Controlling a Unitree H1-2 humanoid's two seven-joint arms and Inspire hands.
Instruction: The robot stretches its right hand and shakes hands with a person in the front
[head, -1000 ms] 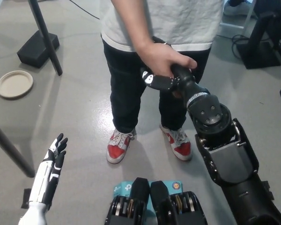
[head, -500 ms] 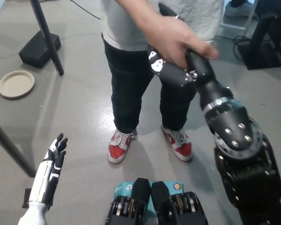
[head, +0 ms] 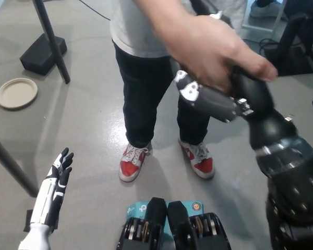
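Since a second ago, the clasped pair has risen toward the camera and now looms large at about one o'clock. Black and glossy with white patches, the right hand [head: 211, 99] lies wrapped inside the person's hand [head: 214, 49], fingers curled around it in a handshake grip. Its long axis runs from five o'clock up to eleven o'clock, pointing at the person [head: 151, 62]. At eight o'clock the white left hand [head: 55, 179] rests, fingers loosely spread, holding nothing, above the floor [head: 83, 125].
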